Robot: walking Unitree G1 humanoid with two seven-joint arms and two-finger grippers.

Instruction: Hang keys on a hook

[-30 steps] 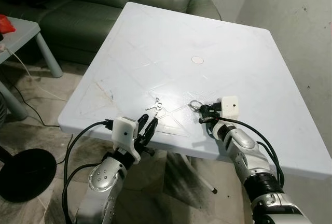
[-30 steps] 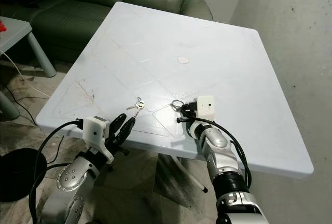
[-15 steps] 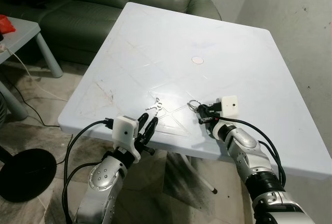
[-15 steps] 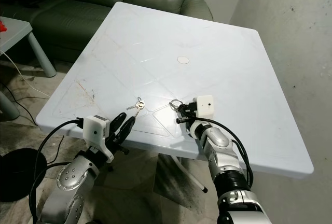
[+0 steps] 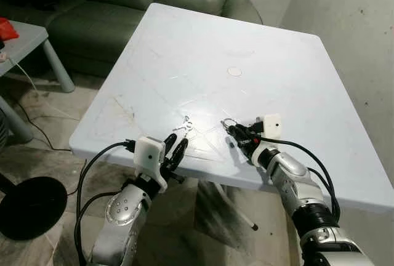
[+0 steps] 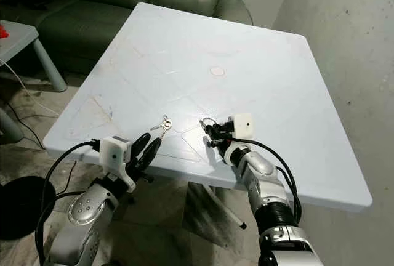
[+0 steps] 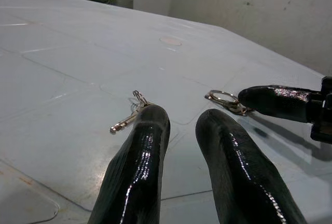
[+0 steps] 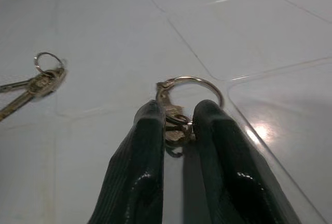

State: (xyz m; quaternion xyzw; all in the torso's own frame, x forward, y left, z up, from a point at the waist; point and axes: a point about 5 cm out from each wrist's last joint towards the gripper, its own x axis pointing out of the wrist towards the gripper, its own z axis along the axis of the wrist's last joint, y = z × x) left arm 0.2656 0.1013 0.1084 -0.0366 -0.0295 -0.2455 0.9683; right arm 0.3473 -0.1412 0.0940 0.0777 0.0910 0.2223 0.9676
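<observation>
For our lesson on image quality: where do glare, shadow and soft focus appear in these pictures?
Left eye view: a bright glare patch on the table, beside the keys. Left wrist view: the left gripper is near and soft; the right gripper's finger throws a shadow. Right wrist view: a glare spot by the key ring; the right gripper fingers look soft.

White square table (image 5: 289, 63), scuffed top. Near edge: keys (image 5: 183, 126) lying left, metal key ring (image 5: 230, 124) just right of them. Round mark (image 5: 234, 71) farther back.
</observation>
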